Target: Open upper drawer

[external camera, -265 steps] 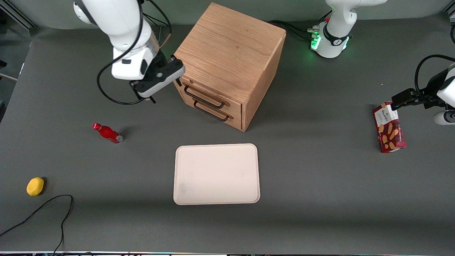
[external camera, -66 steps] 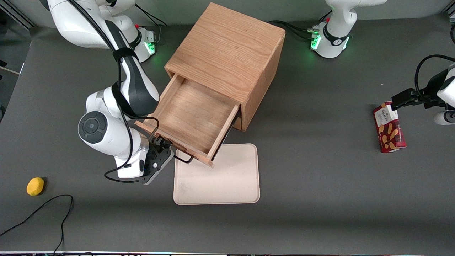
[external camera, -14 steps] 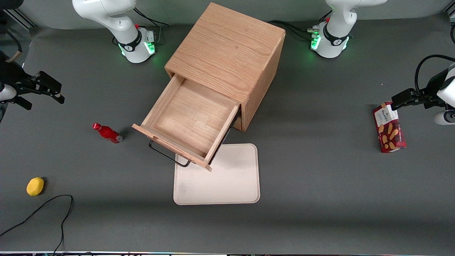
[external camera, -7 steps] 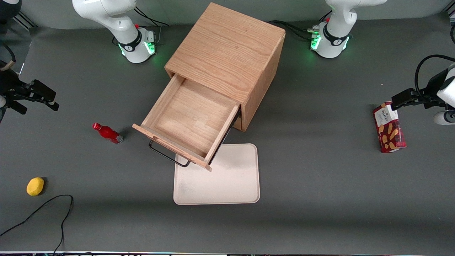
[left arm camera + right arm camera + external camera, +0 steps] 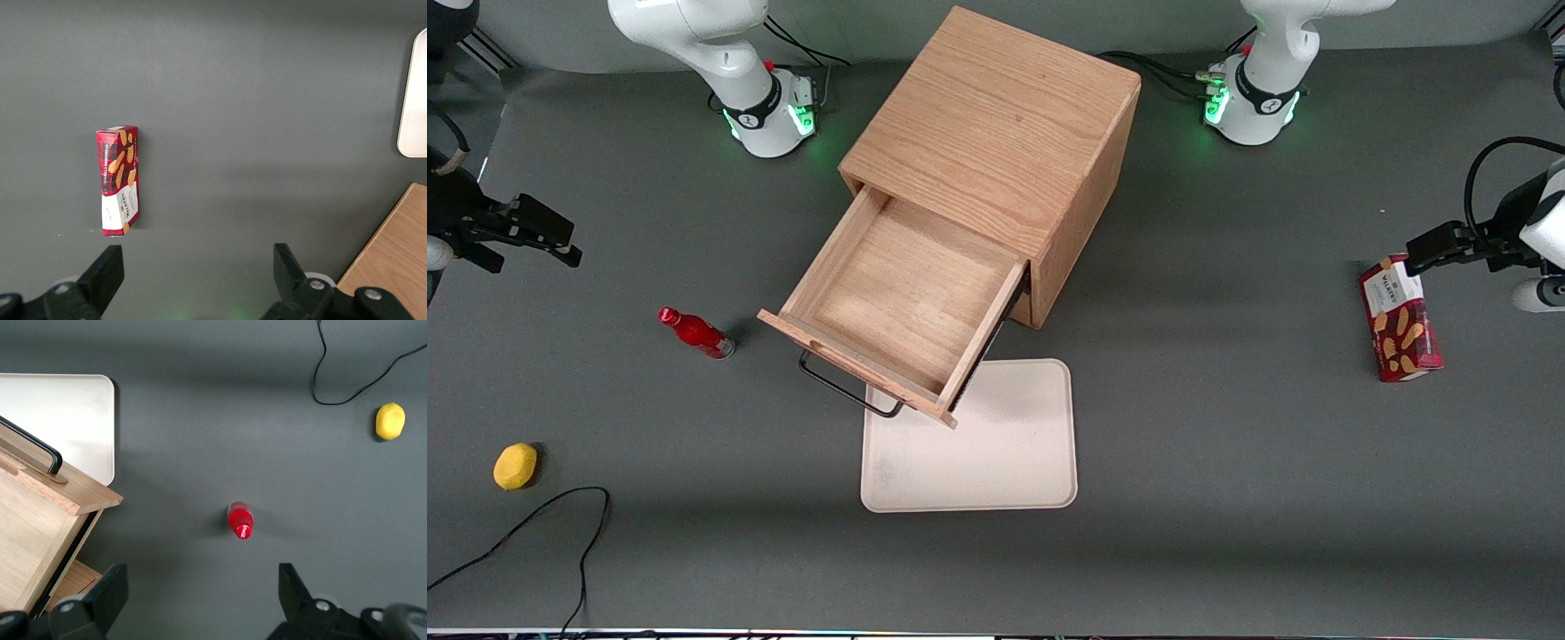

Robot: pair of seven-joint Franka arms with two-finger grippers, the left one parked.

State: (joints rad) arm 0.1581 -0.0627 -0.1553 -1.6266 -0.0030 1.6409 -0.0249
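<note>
lemon (image 5: pixel 515 466): nearest the front camera, way out at the working arm's end of the counter (image 5: pixel 1227 498)
tray (image 5: pixel 996 462): flat, its edge tucked under the drawer front
upper drawer (image 5: pixel 898 307): pulled well out of the cabinet (image 5: pixel 996 133), nothing inside, black handle (image 5: pixel 849 391) free
red bottle (image 5: pixel 695 332): beside the drawer
gripper (image 5: pixel 538 233): fingers spread, holding nothing, hanging well clear of the drawer

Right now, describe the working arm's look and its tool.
The right arm is glossy white with rounded segments, a black band and green lights at its base. Its tool, above the working arm's end of the table, is black with two flat fingers spread open, trailing black cable.
</note>
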